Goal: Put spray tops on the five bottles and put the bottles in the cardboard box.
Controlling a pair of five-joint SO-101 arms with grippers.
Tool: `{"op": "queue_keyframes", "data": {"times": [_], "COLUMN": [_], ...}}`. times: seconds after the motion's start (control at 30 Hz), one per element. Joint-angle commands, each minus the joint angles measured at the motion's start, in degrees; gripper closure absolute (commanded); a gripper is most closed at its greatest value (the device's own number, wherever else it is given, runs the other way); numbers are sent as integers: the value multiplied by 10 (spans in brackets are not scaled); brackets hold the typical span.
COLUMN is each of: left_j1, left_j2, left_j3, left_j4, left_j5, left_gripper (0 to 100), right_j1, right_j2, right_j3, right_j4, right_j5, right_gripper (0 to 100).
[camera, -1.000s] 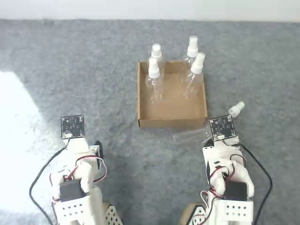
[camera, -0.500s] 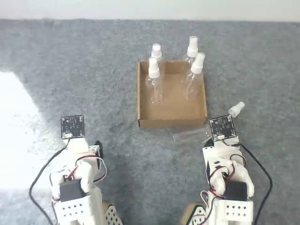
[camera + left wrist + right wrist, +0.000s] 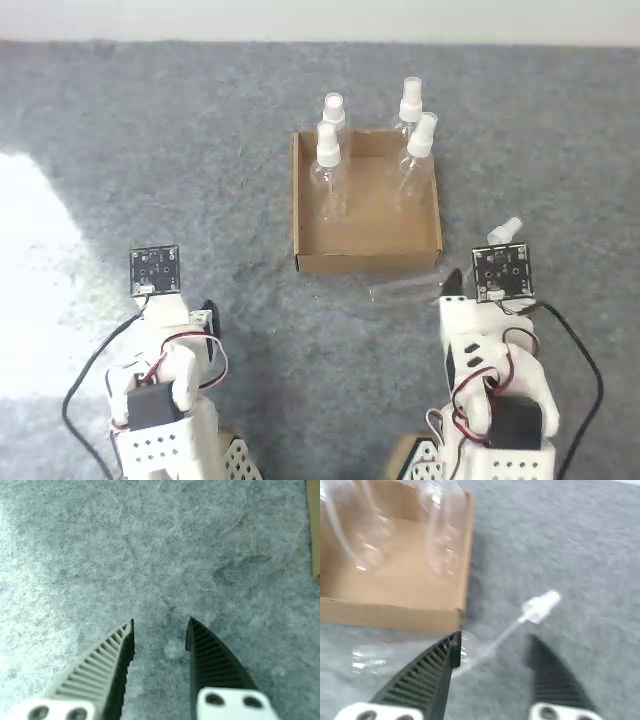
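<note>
Four capped bottles (image 3: 329,170) stand at the cardboard box (image 3: 367,262), so the last one looks to be the job in hand. That fifth bottle (image 3: 405,291) lies just in front of the box, with its spray top (image 3: 505,231) off the box's front right corner. The right gripper (image 3: 492,637) hangs over them, spread wide and empty. Next, I'd guess, it must pinch that top. The left gripper (image 3: 160,625), well left of the box, is parted and holds nothing.

surface: a grey carpet (image 3: 150,130) is seen from above.
cardboard box (image 3: 367,263): set open, towards the far side.
upright bottles (image 3: 330,185): two capped ones are stood inside the box; two more are seen at its far wall.
lying bottle (image 3: 400,292): laid uncapped just before the box's front wall.
loose spray top (image 3: 505,231): laid beside the right arm (image 3: 495,340).
left arm (image 3: 160,340): placed well apart from the box.
</note>
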Motion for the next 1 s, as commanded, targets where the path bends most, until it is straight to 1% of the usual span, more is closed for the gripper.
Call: {"op": "queue_keyframes", "data": {"times": [0.0,0.07,0.17,0.33,0.43,0.5,0.6,0.67,0.77,0.87,0.97], "left_j1": [2,2,2,2,2,2,2,2,2,2,2], "left_j2": [-11,-11,-11,-11,-11,-11,-11,-11,-11,-11,-11], "left_j3": [-6,-6,-6,-6,-6,-6,-6,-6,-6,-6,-6], "left_j4": [8,8,8,8,8,8,8,8,8,8,8], "left_j5": [-4,-4,-4,-4,-4,-4,-4,-4,-4,-4,-4], "left_gripper": [848,848,848,848,848,848,848,848,848,848,848], "right_j1": [-55,-73,-96,-131,-146,-152,-155,-156,-157,-157,-157], "right_j2": [89,145,246,417,494,531,575,598,626,655,679], "right_j3": [-67,-88,-136,-220,-256,-268,-280,-289,-301,-312,-326], "right_j4": [-1,-6,-14,8,13,18,36,51,50,25,-7], "right_j5": [-77,-99,-135,-280,-371,-404,-440,-460,-475,-483,-523], "right_gripper": [675,655,664,706,671,627,571,551,566,588,604]}}
